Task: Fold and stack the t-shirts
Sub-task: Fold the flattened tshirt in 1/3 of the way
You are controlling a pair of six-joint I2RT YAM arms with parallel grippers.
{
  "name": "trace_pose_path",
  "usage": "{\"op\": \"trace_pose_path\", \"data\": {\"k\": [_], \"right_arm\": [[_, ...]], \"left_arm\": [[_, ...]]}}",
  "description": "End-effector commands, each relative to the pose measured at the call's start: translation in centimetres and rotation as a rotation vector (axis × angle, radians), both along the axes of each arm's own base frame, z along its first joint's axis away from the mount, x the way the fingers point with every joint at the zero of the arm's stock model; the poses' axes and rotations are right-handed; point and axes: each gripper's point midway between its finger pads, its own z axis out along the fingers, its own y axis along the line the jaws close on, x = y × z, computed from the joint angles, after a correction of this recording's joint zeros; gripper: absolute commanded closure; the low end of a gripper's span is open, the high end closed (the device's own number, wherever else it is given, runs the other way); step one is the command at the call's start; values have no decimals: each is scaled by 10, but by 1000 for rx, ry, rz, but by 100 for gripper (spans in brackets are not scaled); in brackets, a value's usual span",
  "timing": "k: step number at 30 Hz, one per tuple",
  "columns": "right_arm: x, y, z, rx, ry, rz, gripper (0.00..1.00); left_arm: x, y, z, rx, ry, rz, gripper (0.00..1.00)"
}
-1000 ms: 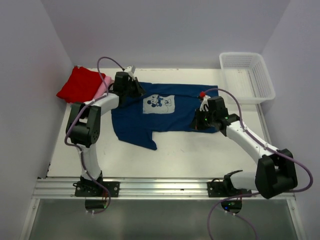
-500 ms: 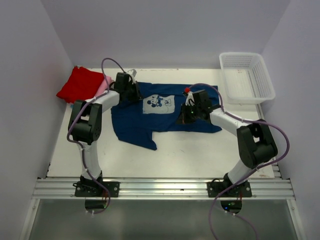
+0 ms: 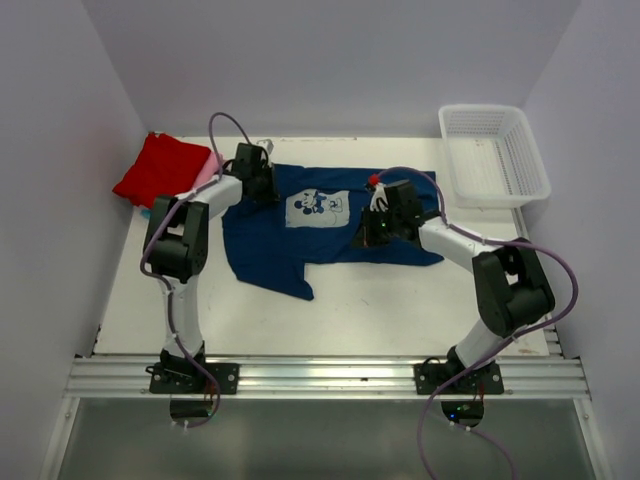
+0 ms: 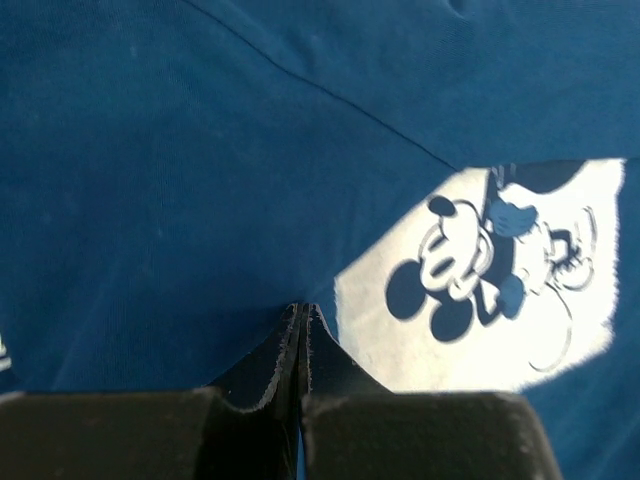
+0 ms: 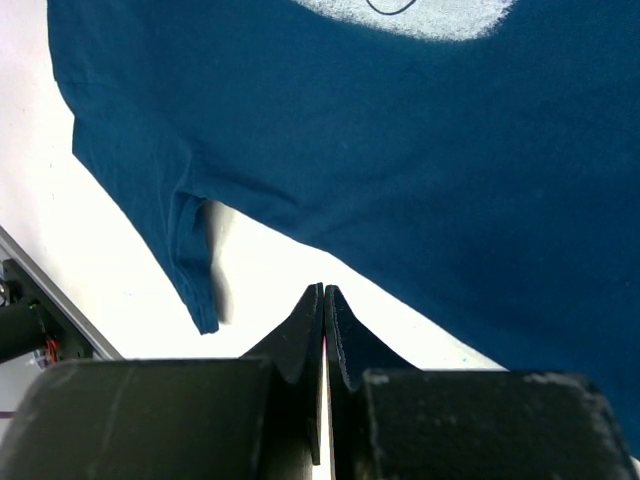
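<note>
The navy t-shirt (image 3: 330, 228) lies spread print-up in the middle of the table, its pale cartoon print (image 3: 318, 206) facing the camera. A folded red t-shirt (image 3: 160, 168) sits on a pink one (image 3: 209, 166) at the back left. My left gripper (image 3: 267, 192) is shut, its tips (image 4: 303, 308) down at the navy cloth (image 4: 200, 180) just left of the print (image 4: 480, 280); no cloth shows between them. My right gripper (image 3: 364, 236) is shut too, its tips (image 5: 324, 290) over bare table just off the shirt's lower edge (image 5: 420, 200), near a sleeve (image 5: 195, 265).
A white mesh basket (image 3: 493, 150) stands at the back right corner. White walls close in on the left, back and right. The metal rail (image 3: 320, 378) with both arm bases runs along the near edge.
My right arm swung left from the shirt's right end to its lower middle edge, then held. The left gripper shifted slightly along the shirt's upper left part and stays shut.
</note>
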Motion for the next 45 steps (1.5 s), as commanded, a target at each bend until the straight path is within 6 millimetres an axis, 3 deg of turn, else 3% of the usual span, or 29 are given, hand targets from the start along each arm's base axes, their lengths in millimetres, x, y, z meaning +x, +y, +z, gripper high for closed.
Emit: {"op": "trace_pose_path", "data": {"k": [1,4,5,7,8,9,10,16,17,19,21,22,24,29,30,32,33,35,36,41,45], "right_arm": [[6,4,0,8,-23,-5,100],[17,8,8,9,-59,-7,100],[22,10,5,6,-55,-4,96],[39,22,20,27,-78,21,85],[44,27,6,14,-37,33,80],[57,38,23,35,-56,57,77],[64,43,21,37,-51,64,76],[102,77,17,34,-44,89,75],[109,84,24,41,-61,94,75],[110,92,9,28,-29,107,74],[117,100,13,41,-38,114,74],[117,104,1,38,-19,117,74],[121,115,3,56,-20,125,74],[119,126,-9,58,6,141,73],[119,125,-11,58,2,141,73],[113,123,-15,52,10,143,73],[113,122,-15,50,3,146,73],[107,118,-19,40,5,150,73],[105,117,-21,37,10,151,73],[94,110,-27,27,12,158,73],[90,107,-26,28,9,164,73]], "left_arm": [[11,3,-10,50,8,-10,100],[8,1,-5,35,2,-12,100],[0,2,-10,30,17,-7,100],[-2,2,9,11,-31,4,100],[-9,4,6,7,-35,14,100],[-11,6,10,10,-47,24,100],[-14,8,20,9,-69,31,100],[-20,13,16,46,-49,23,100],[-19,14,15,52,-51,25,100],[-14,16,14,63,-54,27,100],[-9,16,9,72,-47,27,100],[-4,15,12,76,-57,25,100],[-3,18,3,93,-29,25,100],[0,26,8,133,-47,56,100],[0,29,17,137,-71,67,91],[-6,35,18,156,-91,88,61],[-7,41,28,174,-115,112,44],[-20,50,24,207,-89,133,31],[-23,59,33,237,-104,169,22],[-50,87,40,305,-120,263,11],[-57,89,40,277,-137,268,9]]}}
